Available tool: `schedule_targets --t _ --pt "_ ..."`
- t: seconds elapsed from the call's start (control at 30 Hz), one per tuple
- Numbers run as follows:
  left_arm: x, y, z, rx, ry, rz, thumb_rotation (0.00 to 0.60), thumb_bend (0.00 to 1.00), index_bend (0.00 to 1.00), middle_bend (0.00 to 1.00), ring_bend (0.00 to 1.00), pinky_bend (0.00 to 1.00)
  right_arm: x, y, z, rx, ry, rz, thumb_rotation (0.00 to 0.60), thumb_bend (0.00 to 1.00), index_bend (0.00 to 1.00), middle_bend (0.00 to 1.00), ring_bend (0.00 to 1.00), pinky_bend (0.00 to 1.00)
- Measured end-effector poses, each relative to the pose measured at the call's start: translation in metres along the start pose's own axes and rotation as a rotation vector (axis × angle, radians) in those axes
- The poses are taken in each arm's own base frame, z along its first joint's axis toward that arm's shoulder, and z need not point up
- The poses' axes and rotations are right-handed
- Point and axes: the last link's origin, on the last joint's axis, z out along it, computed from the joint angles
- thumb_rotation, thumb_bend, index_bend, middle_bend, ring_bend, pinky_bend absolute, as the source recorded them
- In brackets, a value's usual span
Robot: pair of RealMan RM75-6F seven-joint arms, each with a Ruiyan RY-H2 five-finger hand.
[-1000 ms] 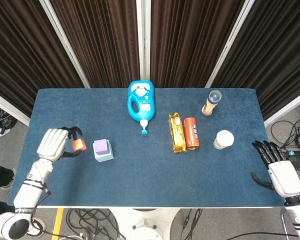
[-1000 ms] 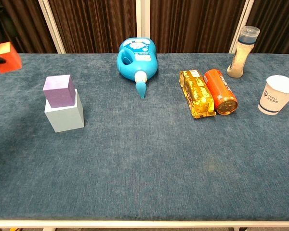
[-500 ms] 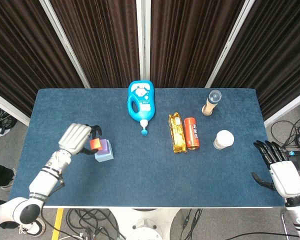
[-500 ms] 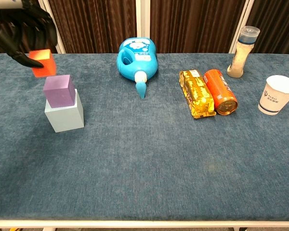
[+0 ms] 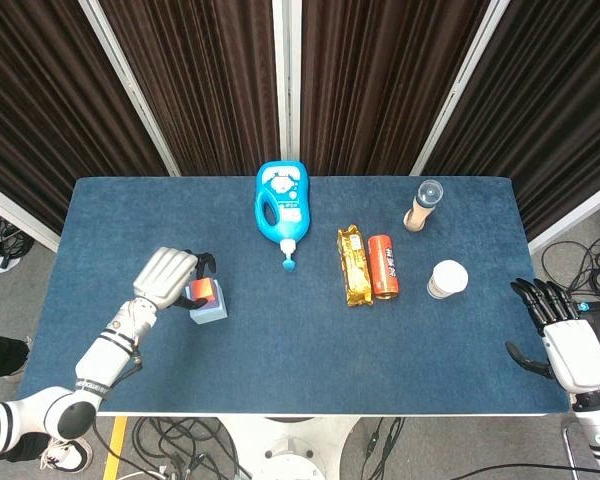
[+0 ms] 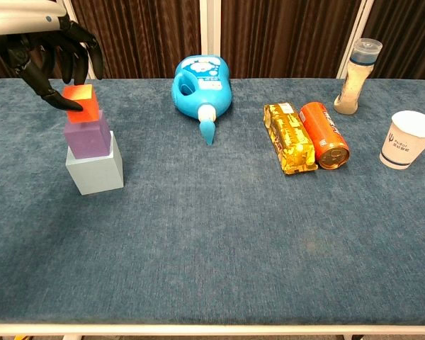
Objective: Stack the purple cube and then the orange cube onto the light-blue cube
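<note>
Dark curtains hang behind my blue bench (image 5: pixel 280 350), and my left hand (image 5: pixel 167 280) sits toward its 9 o'clock side. I pinch the orange cube (image 6: pixel 81 103) between thumb and fingers; the cube lies at 3 o'clock of my palm, right over the purple cube (image 6: pixel 88 137), and I cannot tell whether the two touch. The purple cube rests on the light-blue cube (image 6: pixel 94 170). My right hand (image 5: pixel 568 340) is off the bench's 4 o'clock corner, fingers spread and holding nothing.

At 12 o'clock of the bench a blue detergent jug (image 5: pixel 282 209) lies on its side, spout toward me. Right of it lie a gold snack packet (image 5: pixel 354 265) and an orange can (image 5: pixel 383 266), side by side. A white paper cup (image 5: pixel 446 279) stands upright at 3 o'clock; its inside is visible to me. A capped bottle (image 6: pixel 356 67) stands at 1 o'clock.
</note>
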Motion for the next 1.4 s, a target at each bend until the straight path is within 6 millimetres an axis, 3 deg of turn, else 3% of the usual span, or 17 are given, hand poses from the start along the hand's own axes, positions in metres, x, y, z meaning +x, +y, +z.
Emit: schedule_targets --t 1.23,1.4 --pt "-0.019 -0.015 0.009 -0.011 0.005 0.01 0.6 0.24 0.48 0.66 0.52 0.59 -0.001 0.0 0.0 -0.005 -0.009 -0.004 0.6 0.2 0.03 0.08 0.0 0.0" --pt "-0.021 -0.017 0.01 -0.008 0.001 0.003 0.6 0.24 0.44 0.61 0.5 0.57 -0.002 0.0 0.0 -0.007 -0.012 -0.007 0.6 0.2 0.03 0.08 0.0 0.0"
